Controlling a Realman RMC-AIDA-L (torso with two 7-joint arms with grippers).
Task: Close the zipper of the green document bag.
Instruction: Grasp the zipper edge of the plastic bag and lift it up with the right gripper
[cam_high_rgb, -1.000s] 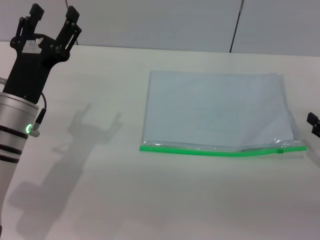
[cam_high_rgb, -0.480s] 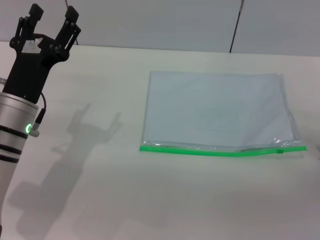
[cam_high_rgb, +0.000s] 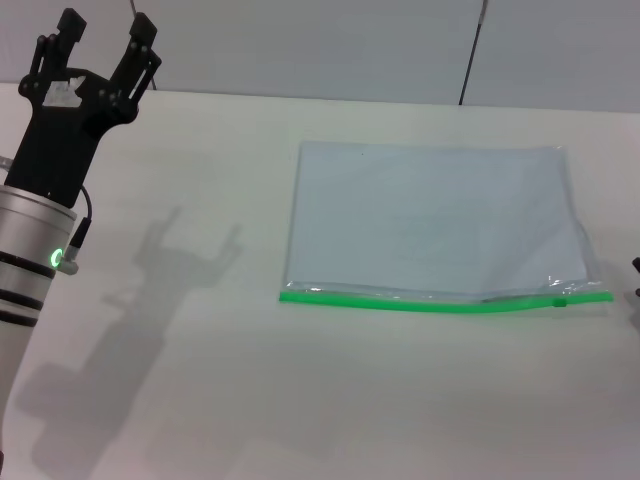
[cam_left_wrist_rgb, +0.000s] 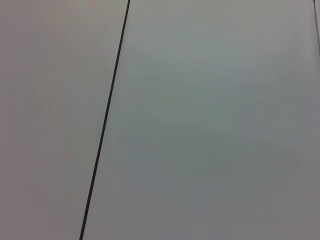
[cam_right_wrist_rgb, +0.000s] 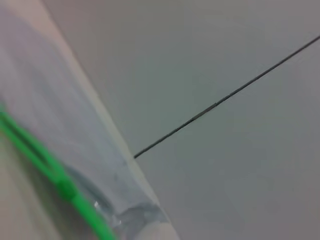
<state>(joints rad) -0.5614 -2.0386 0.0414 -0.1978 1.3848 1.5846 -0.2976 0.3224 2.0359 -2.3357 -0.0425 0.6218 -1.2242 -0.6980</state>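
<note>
The left gripper (cam_high_rgb: 102, 33) is raised upright at the table's (cam_high_rgb: 200, 400) far left, fingers spread apart. The green document bag (cam_high_rgb: 435, 220) lies flat at centre-right, zipper (cam_high_rgb: 440, 303) along its near edge; the right gripper is open.

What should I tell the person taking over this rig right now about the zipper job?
Left gripper: open, raised over the table's far left, well away from the bag.
Right gripper: only a sliver shows at the right edge of the head view, just past the slider end.
Green document bag: flat on the table, zipper along its near edge, slider close to the right end.
Done: nothing gripped yet.
Left: pin the bag, grasp the slider, run it along the strip.
</note>
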